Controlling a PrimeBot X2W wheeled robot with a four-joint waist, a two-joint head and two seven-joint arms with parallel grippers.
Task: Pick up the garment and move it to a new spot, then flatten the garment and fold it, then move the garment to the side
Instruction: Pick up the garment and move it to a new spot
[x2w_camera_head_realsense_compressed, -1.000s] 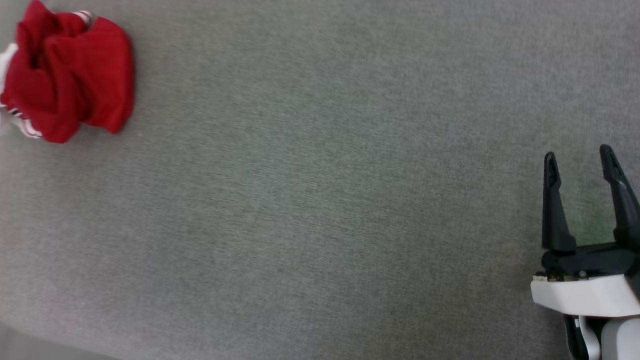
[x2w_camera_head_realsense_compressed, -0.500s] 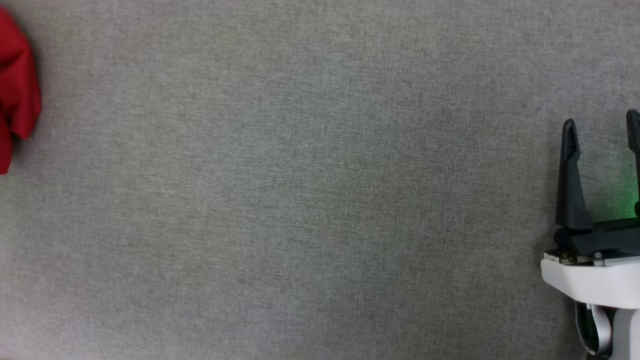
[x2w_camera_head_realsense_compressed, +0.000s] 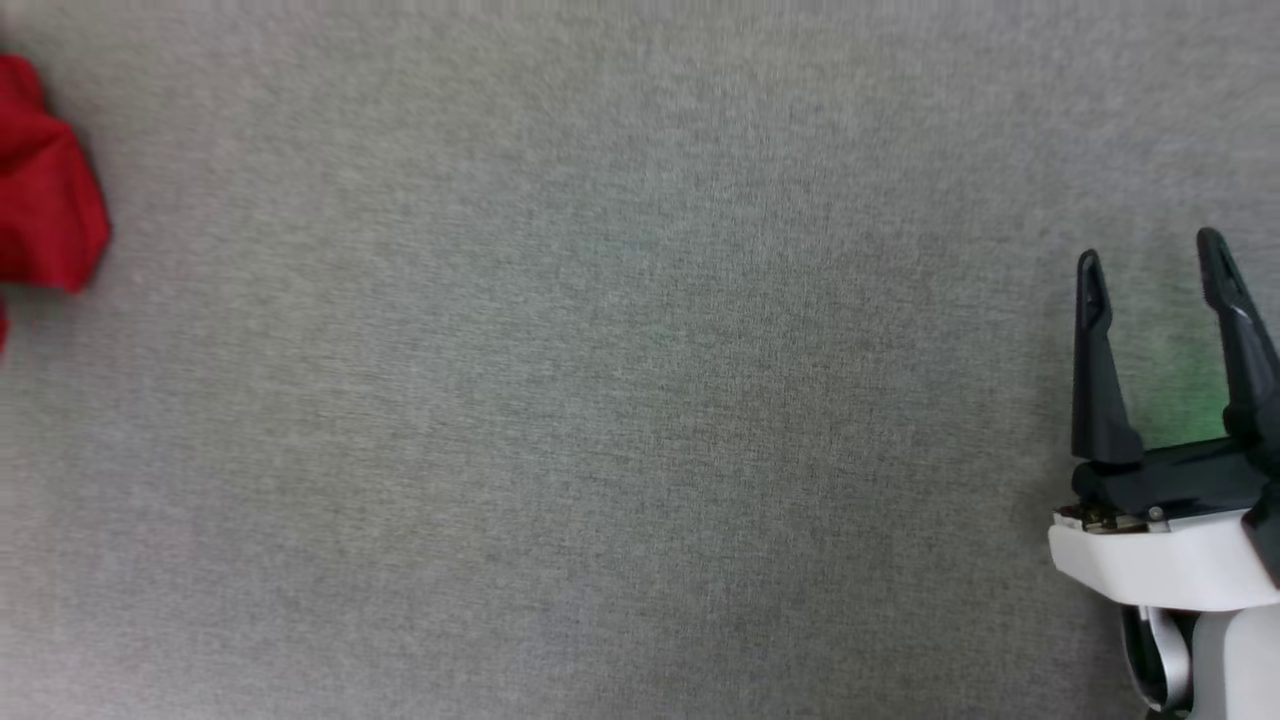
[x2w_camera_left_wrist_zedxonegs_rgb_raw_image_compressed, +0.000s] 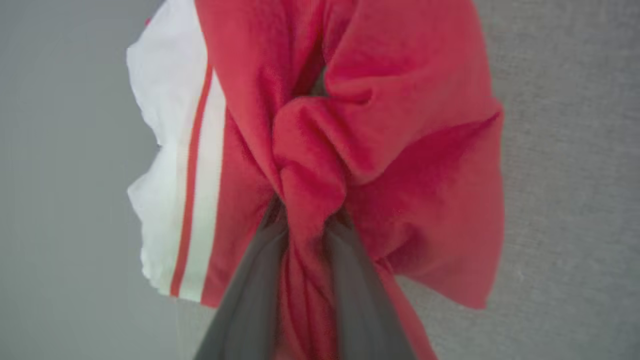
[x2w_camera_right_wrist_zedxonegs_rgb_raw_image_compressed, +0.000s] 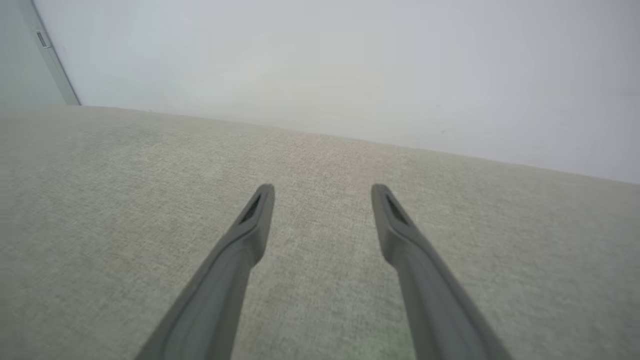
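As it bunches between the fingers of the left gripper (x2w_camera_left_wrist_zedxonegs_rgb_raw_image_compressed: 309, 225), garment (x2w_camera_left_wrist_zedxonegs_rgb_raw_image_compressed: 400, 150) reads as one crumpled red jersey bundle, a white sleeve (x2w_camera_left_wrist_zedxonegs_rgb_raw_image_compressed: 165, 125) with a red stripe spilling to one side in the left wrist view

Location: far left edge of the head view, cut off by the frame, over the grey surface (x2w_camera_head_realsense_compressed: 640, 400); whether it rests on that surface or hangs clear cannot be told

Handling, judged: light, soft, limp; will sag and trail from any single hold; not fragile; likely to drag and wrinkle if slid over the woven surface. A pinch on a gathered fold, as now, suits carrying only; for flattening, better holds are the hem corners or the shoulders, one per gripper, so the cloth hangs open; none of these can be picked out in the bundle at present

Left gripper: fingers drawn together on a twisted fold of red cloth near the middle of the bundle

Right gripper (x2w_camera_head_realsense_compressed: 1150, 250): lower right of head view, fingers apart, nothing between them, well apart from garment; right wrist view has it over the surface, a pale wall (x2w_camera_right_wrist_zedxonegs_rgb_raw_image_compressed: 350, 60) beyond

Step, judged: pick-up and move to a new spot; flattening, folding and setting aside not yet done
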